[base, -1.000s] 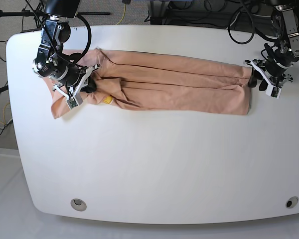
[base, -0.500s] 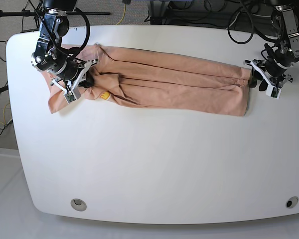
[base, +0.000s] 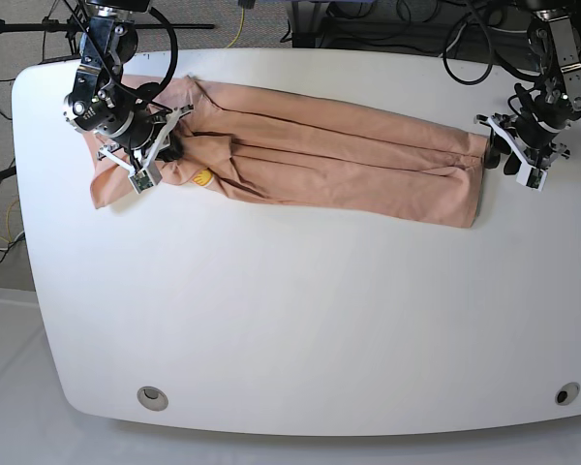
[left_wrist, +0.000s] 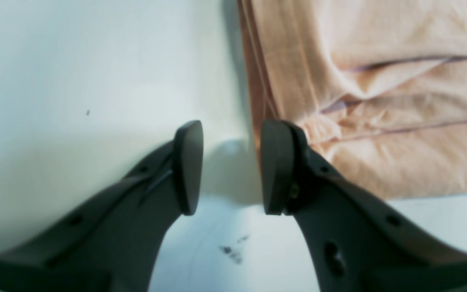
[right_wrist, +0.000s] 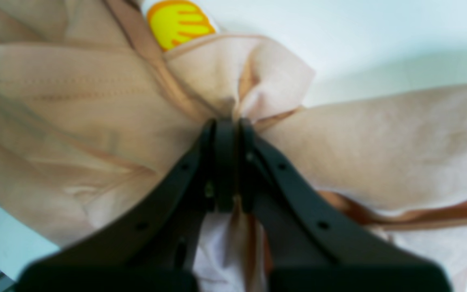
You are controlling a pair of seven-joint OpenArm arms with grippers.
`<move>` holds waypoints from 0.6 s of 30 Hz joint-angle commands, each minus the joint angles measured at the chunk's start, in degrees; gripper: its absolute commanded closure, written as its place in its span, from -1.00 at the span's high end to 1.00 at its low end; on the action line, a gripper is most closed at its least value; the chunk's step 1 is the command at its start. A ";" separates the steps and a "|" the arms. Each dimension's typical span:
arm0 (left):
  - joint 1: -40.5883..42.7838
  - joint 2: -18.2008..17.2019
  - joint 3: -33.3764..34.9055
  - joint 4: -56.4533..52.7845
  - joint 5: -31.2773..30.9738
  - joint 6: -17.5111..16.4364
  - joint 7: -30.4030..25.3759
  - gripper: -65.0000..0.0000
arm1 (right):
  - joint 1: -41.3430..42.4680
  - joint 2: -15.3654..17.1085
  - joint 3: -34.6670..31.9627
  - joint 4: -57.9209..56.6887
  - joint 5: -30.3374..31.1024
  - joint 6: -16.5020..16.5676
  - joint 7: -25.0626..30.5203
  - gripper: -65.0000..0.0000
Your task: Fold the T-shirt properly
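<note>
Right end effector (right_wrist: 226,162) clamped tight on a bunched fold of the T-shirt (base: 320,155) near its yellow print (right_wrist: 178,22); cloth gathers on both sides of the pinch; left end effector (left_wrist: 229,166) apart, holding nothing — one fingertip (left_wrist: 276,162) just at the shirt's hem edge, the other over bare white surface (base: 300,320); T-shirt lies as a long, wrinkled band across the surface's far side between both arms
</note>
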 commanded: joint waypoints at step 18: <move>-0.19 -0.92 -0.35 1.37 -0.55 -0.12 0.05 -0.33 | 0.45 0.64 0.22 0.27 0.50 -0.05 2.58 -0.99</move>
